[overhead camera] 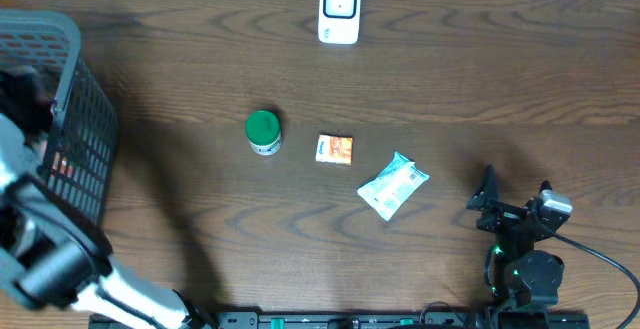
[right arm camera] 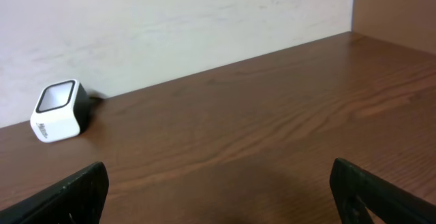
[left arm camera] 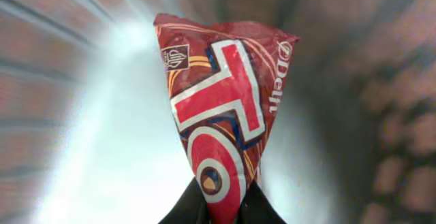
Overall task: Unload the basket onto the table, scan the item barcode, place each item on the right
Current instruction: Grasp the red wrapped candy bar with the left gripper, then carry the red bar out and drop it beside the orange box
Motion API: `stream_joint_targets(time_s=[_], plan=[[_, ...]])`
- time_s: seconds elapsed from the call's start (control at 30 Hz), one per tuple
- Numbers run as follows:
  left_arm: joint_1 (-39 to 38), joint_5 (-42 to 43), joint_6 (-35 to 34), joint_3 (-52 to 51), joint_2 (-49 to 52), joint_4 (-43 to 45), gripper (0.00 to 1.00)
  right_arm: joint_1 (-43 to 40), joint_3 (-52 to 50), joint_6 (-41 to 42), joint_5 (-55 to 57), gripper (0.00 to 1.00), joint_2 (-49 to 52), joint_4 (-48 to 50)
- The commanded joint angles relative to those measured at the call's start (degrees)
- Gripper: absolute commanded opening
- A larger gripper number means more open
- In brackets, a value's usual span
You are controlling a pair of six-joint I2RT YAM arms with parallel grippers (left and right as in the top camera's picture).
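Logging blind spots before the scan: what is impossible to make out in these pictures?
- Barcode on the red packet: the left wrist view shows only its printed front.
- The left claw: cut off by the bottom edge of the left wrist view; overhead, it is only a dark blur at the basket.
- Contents of the basket: overhead, hidden by mesh wall and arm.
- Print on the green-lidded jar, orange box and white pouch: too small overhead.

Arm hardware, both sides
Left arm (overhead camera: pixel 60 264): white and dark-grey links. Right arm (overhead camera: pixel 522 269): black, green lights (overhead camera: pixel 497 259), silver camera block (overhead camera: pixel 556 207), black cable (overhead camera: pixel 600 252).
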Motion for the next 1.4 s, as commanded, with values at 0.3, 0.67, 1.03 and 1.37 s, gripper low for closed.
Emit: stream_joint_targets(time_s=[0.3,0.67,1.03,1.37], plan=[[-3.34,33.73,-43.19,5.51,-35.39,17.35,0.11,0.33,-0.09,-0.55,0.13,0.99,0.00,-0.20],[-50.64,62.84,-29.88,-1.18,-29.46,13.33,0.17,0.33,-0.09,-0.55,0.13,0.99,0.00,-0.20],[-71.04,54.90,-18.53,-1.70,-0.20,14.14,0.08,0.33,-0.09,-0.55,0.13,0.99,0.00,-0.20],[-72.46,30.82,-17.81,-1.70,6.36,14.73,0.11,0.33,-0.09,-0.55,0.13,0.99,0.00,-0.20]])
